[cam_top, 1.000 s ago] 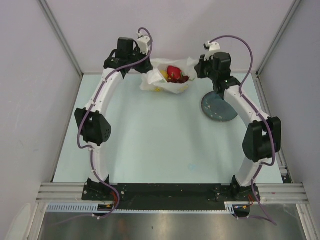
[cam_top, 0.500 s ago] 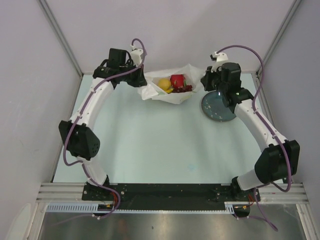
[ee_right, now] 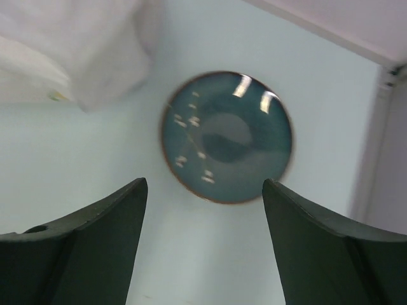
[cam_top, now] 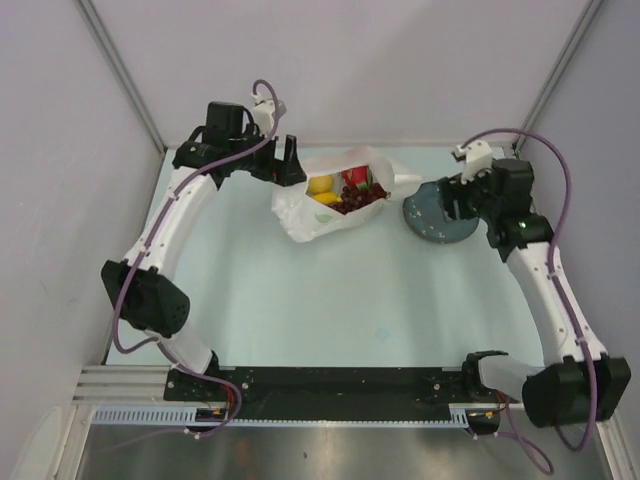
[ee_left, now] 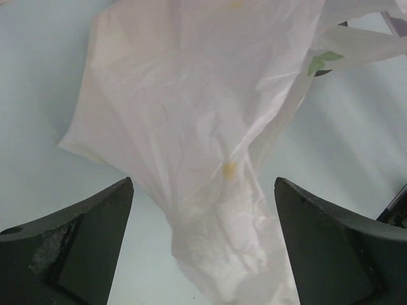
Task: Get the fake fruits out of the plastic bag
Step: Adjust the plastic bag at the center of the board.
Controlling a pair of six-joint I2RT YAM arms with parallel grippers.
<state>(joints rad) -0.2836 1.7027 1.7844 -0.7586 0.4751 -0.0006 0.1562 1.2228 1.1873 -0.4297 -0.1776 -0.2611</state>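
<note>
**Operator A:** What did the top view give us that the wrist views did not?

**Operator B:** It showed us the contents. The plastic bag [cam_top: 312, 215] lay at the far middle of the table [cam_top: 330, 300] with its mouth open. The fake fruits [cam_top: 340, 190] were inside it: a lemon [cam_top: 320, 185], a red dragon fruit [cam_top: 354, 178] and a dark grape bunch [cam_top: 352, 201]. The left wrist view gave us only wrinkled film and one faint yellow spot showing through it.

**Operator A:** And the pincers?

**Operator B:** The left gripper [ee_left: 203, 184] stood with its jaws wide apart at the bag's far left edge. Film hung between the jaws, unclamped. The right gripper [ee_right: 203, 184] was also spread and held nothing, and it framed the blue-grey plate [ee_right: 226, 136] just right of the bag.

**Operator A:** Any writing?

**Operator B:** We noted a small green print on the bag, too small to read.

**Operator A:** The surroundings?

**Operator B:** We recorded a pale blue-green tabletop, plain light walls with metal corner posts, and an aluminium rail [cam_top: 340, 380] along the near edge.
</note>
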